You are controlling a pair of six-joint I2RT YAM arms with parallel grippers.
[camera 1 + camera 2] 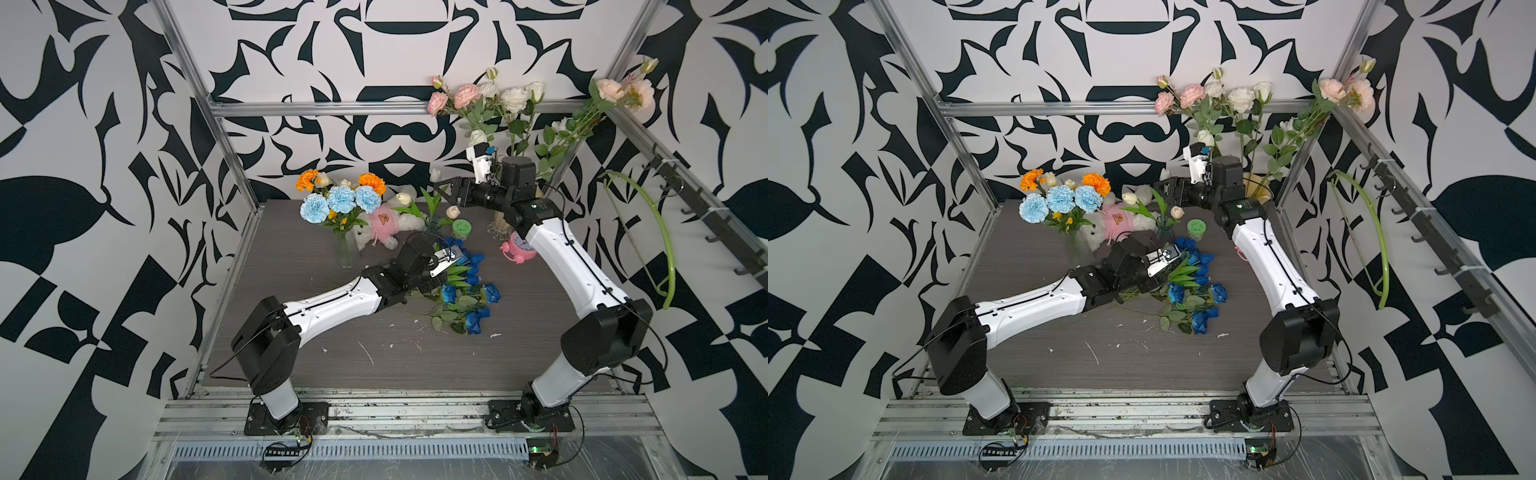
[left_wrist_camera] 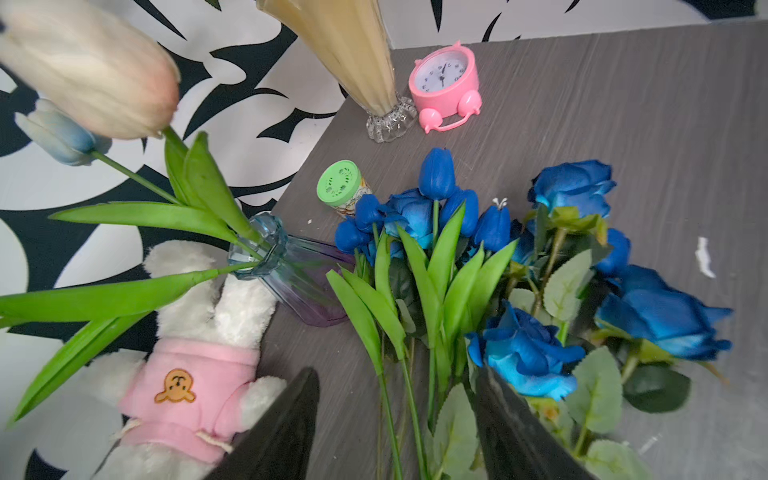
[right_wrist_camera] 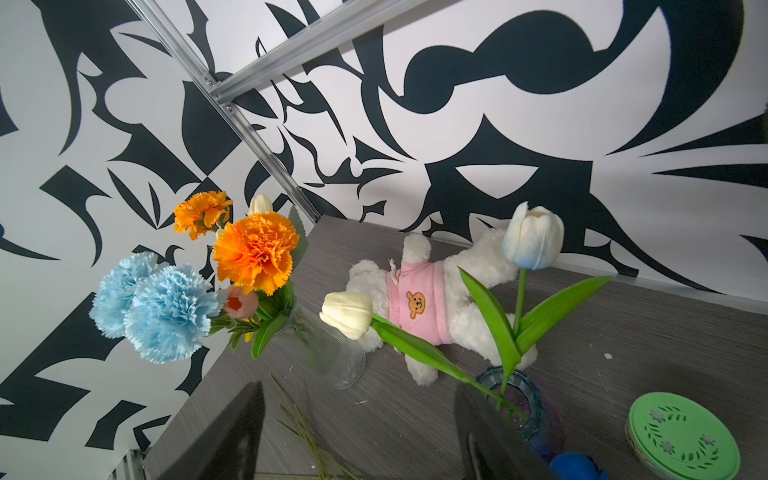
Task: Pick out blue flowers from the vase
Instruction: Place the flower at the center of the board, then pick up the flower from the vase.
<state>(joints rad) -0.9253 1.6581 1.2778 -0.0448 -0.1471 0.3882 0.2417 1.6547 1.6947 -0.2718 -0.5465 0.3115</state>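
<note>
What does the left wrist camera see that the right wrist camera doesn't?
Only the left wrist camera: deep-blue roses lying on the table, a pink clock, and a cream vase with a glass foot. Only the right wrist camera: pale-blue carnations and orange flowers in a clear vase. Both: the white teddy in a pink shirt, the green-lidded jar, and the blue glass vase holding tulips.
</note>
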